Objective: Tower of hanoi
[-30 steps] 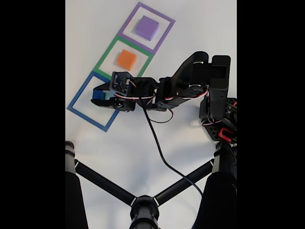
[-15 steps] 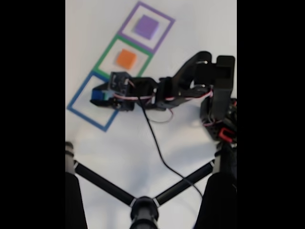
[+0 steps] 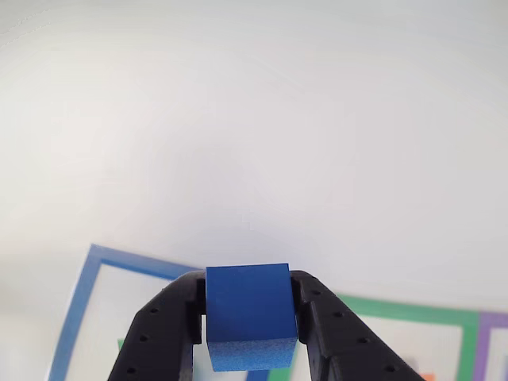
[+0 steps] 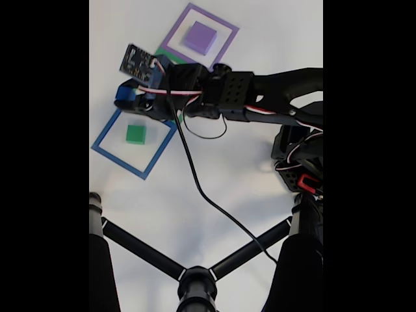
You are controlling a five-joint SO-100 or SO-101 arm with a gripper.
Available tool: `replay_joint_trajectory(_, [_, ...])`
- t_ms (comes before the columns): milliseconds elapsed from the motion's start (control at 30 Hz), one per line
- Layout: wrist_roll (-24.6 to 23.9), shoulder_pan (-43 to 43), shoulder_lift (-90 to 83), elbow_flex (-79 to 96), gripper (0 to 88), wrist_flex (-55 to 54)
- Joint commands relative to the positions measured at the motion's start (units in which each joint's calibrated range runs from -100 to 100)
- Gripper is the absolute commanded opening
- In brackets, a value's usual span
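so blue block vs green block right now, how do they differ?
Blue block is clamped between the gripper fingers, lifted off the table; green block lies flat inside the blue tape square, untouched. Colours differ: blue against green. In the fixed view, blue is partly hidden, green fully exposed. Both are square-faced blocks.

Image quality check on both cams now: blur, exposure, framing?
Other view: sharp on the blue block between the end effector fingers; table bright, nearly featureless, soft vignette at corners. Fixed view: fairly sharp, wide black bars left and right, table overexposed, green block still legible.
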Motion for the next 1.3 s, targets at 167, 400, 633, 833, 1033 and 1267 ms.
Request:
replay_joint_trajectory(167, [0.0,10.6,-14.2,-23.4,1.9,44.1])
replay_joint_trajectory(400, [0.0,17.4,-10.9,-52.3,1.9,71.5])
replay_joint_trajectory(633, [0.0,26.0,-7.3,-66.2,1.9,80.2])
replay_joint_trajectory(833, [0.0,33.9,-6.9,-62.0,1.9,78.6])
replay_joint_trajectory(1033, [0.0,40.0,-10.9,-46.9,2.5,69.2])
replay_joint_trajectory(1267, [0.0,43.0,-19.5,-15.1,2.5,40.4])
